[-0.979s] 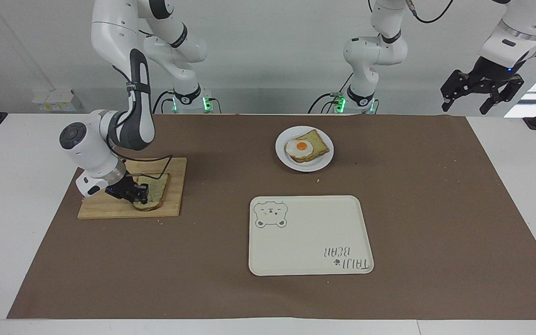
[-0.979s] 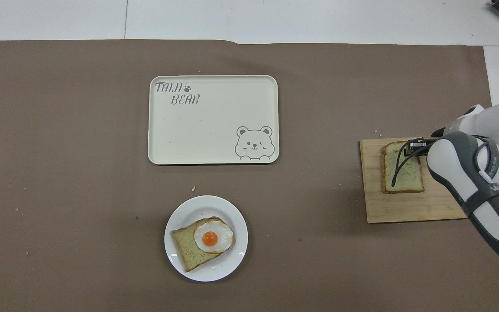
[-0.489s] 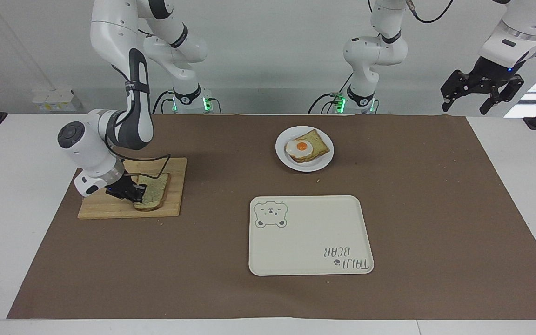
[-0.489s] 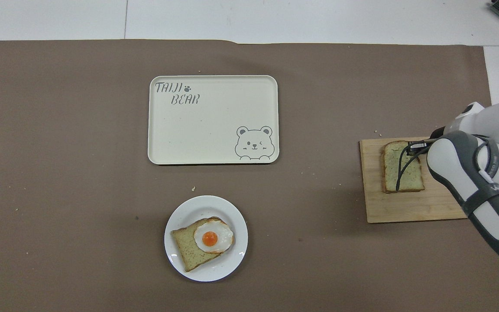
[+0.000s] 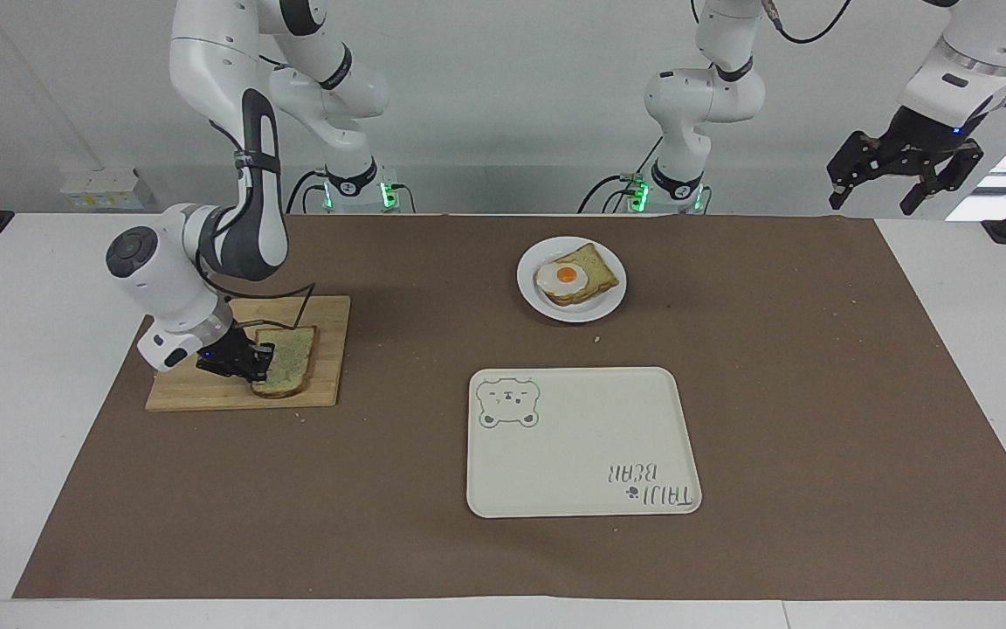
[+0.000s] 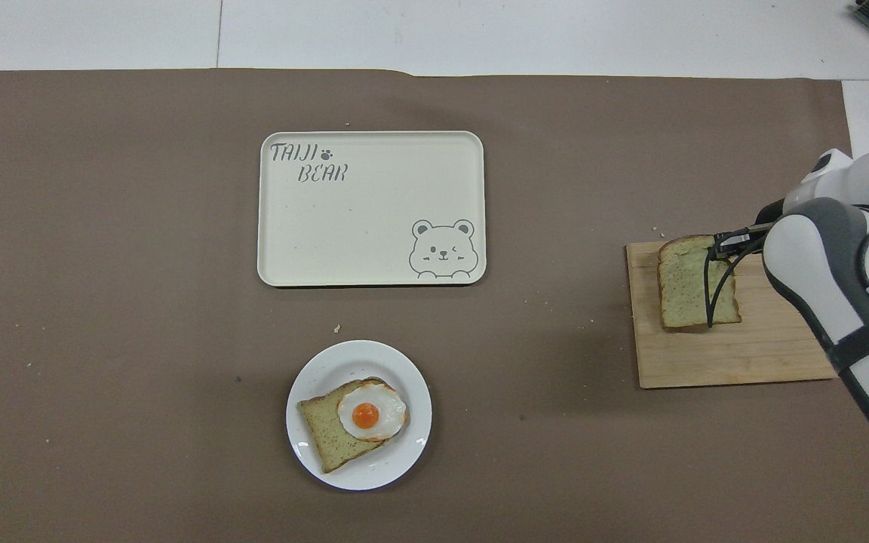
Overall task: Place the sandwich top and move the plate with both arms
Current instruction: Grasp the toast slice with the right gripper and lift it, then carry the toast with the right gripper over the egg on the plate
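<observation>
Two end effectors show, and only one of them is at work. The right end effector point(image 5: 250, 362) is down at the wooden board point(image 5: 206, 393), which lies on the brown mat point(image 5: 817, 393) toward the right arm's end of the counter point(image 5: 23, 419). Its fingers are pinched narrow on the sandwich top point(image 5: 289, 367), gripping the edge of the slice that faces the right arm's end of the counter. The slice sits over the part of the board farther from the robots, and in the overhead view its outer crust reaches the board's edge. I cannot tell whether the bread is clear of the wood or resting on it. A thin black cable point(image 5: 293, 301) from the arm's wrist loops above the slice.

The left end effector point(image 5: 900, 170) hangs high in the air over the left arm's end of the counter, fingers spread wide and holding nothing; that arm waits.

The plate point(image 5: 590, 310) stands on the mat near the robots, roughly midway between the two arm bases and well apart from the board. On it lies a bread slice point(image 5: 599, 266) with a fried egg point(image 5: 566, 275) on top, its yolk up.

The cream tray point(image 5: 582, 454) with the bear drawing lies farther from the robots than the plate, near it but not touching. Crumbs are scattered over the mat, one just beside the plate's rim.
</observation>
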